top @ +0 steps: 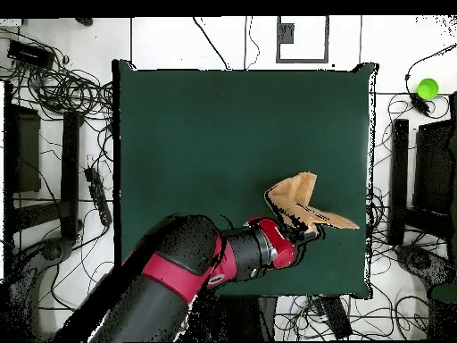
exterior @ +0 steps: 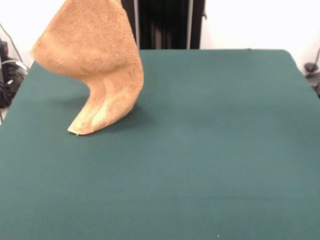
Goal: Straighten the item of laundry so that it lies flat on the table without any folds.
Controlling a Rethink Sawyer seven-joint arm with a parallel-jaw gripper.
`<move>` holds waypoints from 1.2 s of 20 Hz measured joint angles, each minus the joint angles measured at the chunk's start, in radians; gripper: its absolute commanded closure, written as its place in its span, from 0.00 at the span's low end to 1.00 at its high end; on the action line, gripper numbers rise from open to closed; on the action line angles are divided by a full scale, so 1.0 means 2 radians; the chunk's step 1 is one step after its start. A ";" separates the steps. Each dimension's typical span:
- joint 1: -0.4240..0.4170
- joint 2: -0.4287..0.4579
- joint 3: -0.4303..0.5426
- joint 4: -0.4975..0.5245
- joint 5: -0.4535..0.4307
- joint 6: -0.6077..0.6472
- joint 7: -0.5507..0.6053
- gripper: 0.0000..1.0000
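Note:
The orange-tan towel (exterior: 95, 55) hangs in the air at the far left of the front view. Its top runs out of the picture and its lower corner touches the green table (exterior: 210, 150). It is bent and folded, with a woven band showing near the lower hem. In the overhead view the towel (top: 299, 195) is bunched near the table's (top: 205, 134) right side. My gripper (top: 306, 230) sits at the end of the red and black arm, at the towel's lower edge, shut on it. The fingers are mostly hidden by cloth. No white label shows.
The black pedestal (exterior: 165, 22) stands behind the table's far edge. Cables and dark stands (top: 54, 152) lie around the table on the floor. A green ball (top: 428, 87) sits off the table at the upper right of the overhead view.

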 measured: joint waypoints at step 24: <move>0.016 -0.061 0.032 -0.007 -0.064 0.000 0.000 1.00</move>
